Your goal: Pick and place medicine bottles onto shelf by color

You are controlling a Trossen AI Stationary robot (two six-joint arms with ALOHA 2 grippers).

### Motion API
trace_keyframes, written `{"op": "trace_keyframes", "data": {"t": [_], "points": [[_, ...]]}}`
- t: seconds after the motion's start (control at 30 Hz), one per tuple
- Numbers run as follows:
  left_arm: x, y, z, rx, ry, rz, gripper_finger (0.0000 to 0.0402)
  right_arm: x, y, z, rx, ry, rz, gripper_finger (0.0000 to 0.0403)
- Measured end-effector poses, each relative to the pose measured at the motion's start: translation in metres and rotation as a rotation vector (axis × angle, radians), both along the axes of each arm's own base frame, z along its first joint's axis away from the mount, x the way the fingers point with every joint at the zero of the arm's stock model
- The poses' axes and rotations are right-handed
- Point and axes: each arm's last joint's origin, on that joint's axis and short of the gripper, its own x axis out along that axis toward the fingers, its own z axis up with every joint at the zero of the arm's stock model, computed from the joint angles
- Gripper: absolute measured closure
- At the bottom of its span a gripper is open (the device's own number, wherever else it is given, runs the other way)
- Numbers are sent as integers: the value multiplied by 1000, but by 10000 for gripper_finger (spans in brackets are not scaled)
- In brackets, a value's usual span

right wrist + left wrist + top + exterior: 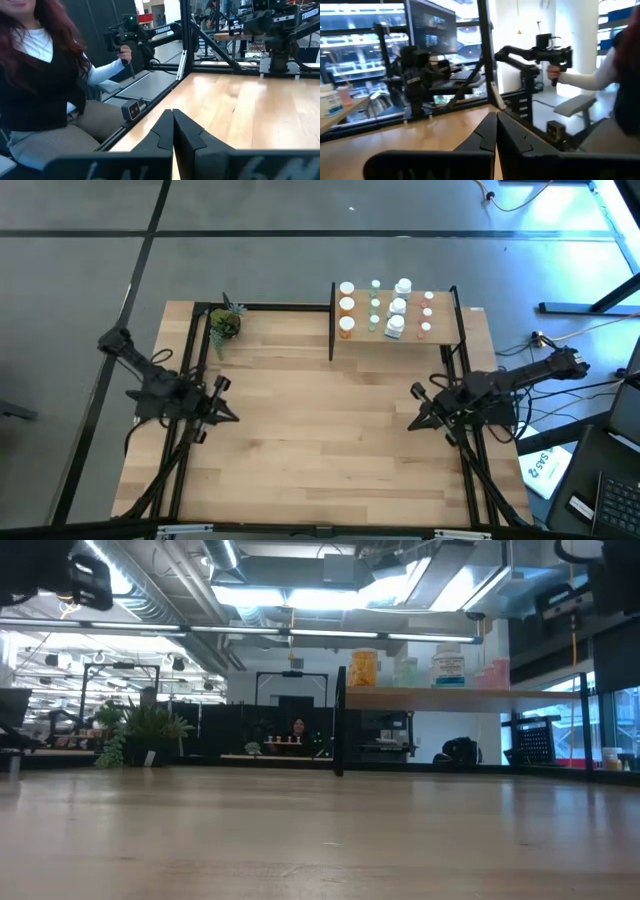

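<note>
Twelve or so medicine bottles stand on the shelf in color columns. Right gripper, fingers closed and empty, waits nearer the shelf than the left gripper, likewise closed and empty.

You can't really count the medicine bottles on the shelf from overhead, they're too tiny, and the pinkish ones on its right side are just dots. From table height you only see a few bottles, since the front ones hide whatever's lined up behind, and the labels aren't readable. Neither arm fully shows down there, only dark blurry bits at the top corners. The left wrist view catches just a sliver of the shelf at the frame edge, and the person is cropped in both wrist views.
</note>
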Motion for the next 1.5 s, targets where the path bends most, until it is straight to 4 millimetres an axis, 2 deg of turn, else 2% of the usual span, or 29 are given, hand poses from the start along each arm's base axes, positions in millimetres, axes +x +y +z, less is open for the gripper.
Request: {"op": "trace_keyframes", "data": {"t": [0.1, 0.4, 1.03, 1.5], "points": [[3, 3, -7, 23, 33, 34, 401, 0, 0, -8, -13, -2, -2, 401], [6, 9, -10, 38, 51, 86, 401, -1, -1, -29, -93, -49, -20, 402], [8, 13, -12, 124, 52, 172, 401, -3, -3, -15, -128, -229, -63, 399], [8, 13, -12, 122, 53, 171, 401, -3, -3, -17, -52, -162, -52, 392]]}}
